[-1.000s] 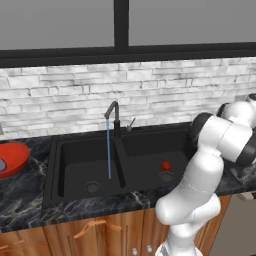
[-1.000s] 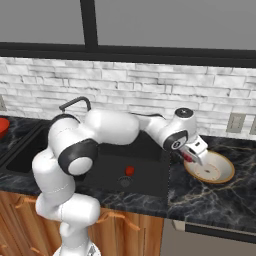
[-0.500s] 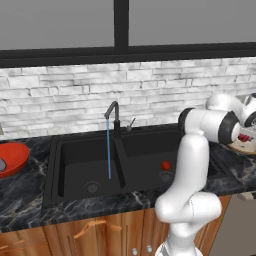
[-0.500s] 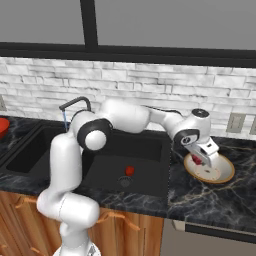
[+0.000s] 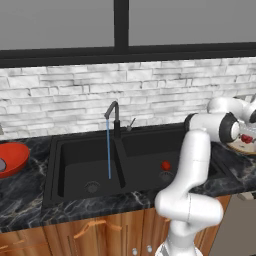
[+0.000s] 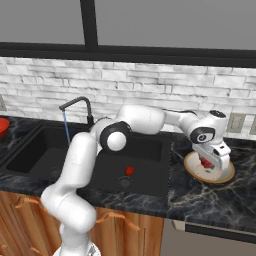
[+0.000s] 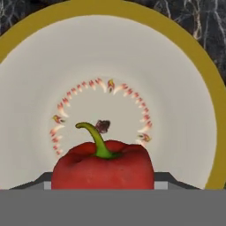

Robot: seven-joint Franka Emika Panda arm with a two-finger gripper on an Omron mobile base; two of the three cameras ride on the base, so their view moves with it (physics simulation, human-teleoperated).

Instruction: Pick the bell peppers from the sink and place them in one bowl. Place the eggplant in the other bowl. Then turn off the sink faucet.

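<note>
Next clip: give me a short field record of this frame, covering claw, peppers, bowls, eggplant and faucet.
claw: shut on a red bell pepper, held over the tan bowl
tan bowl: on the counter right of the sink; cream inside, nothing lying in it yet
second pepper: on the floor of the right basin, near the drain
red bowl: on the counter left of the sink
eggplant: grey shape in the red bowl, cut off by the frame edge
faucet: running, water falling into the left basin

Red bowl (image 5: 12, 158) cut by edge.

two red bell peppers (image 6: 129, 170) (image 7: 103, 166), one tan bowl (image 6: 222, 176), one red bowl (image 5: 14, 157), one faucet (image 5: 114, 119), one two-basin sink (image 5: 75, 175)
</note>
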